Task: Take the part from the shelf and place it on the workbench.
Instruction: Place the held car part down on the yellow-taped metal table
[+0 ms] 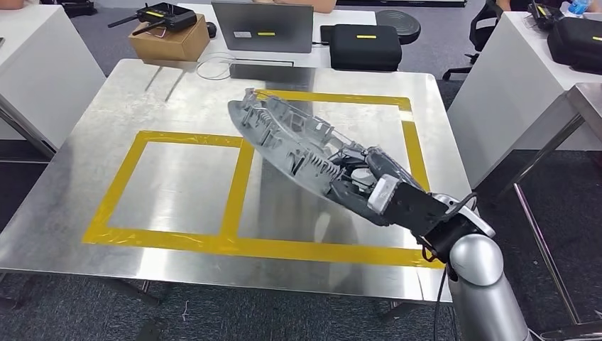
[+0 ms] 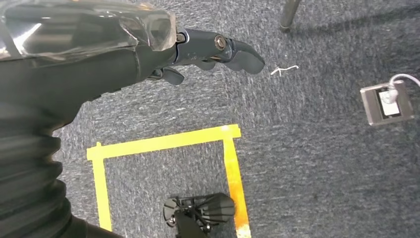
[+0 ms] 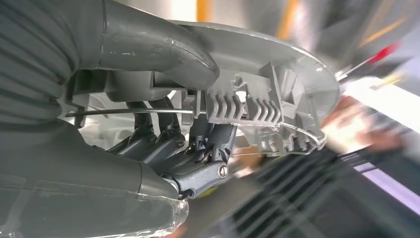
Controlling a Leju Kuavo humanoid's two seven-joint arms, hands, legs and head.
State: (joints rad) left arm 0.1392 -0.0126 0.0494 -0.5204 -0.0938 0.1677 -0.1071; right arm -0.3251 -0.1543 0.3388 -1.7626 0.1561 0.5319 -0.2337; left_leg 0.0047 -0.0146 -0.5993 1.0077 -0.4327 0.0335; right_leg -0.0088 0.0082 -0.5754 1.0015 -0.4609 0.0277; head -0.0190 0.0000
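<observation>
Round grey ribbed plastic wheel cover held tilted above the steel counter (image 1: pixel 177 188).
The right hand (image 1: pixel 380 188) grips the part's near edge, thumb over one face and dark fingers (image 3: pixel 163 144) curled under the other, above the yellow tape rectangles (image 1: pixel 238 185). The left hand (image 2: pixel 198 52) hangs over grey carpet (image 2: pixel 317 148), fingers loosely extended, holding nothing.

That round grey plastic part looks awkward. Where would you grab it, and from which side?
Probably at its near edge, from the robot's right, as the right hand grips it now. The part is round and tilted, and its ribbed inner face gives the fingers edges to hook.
</observation>
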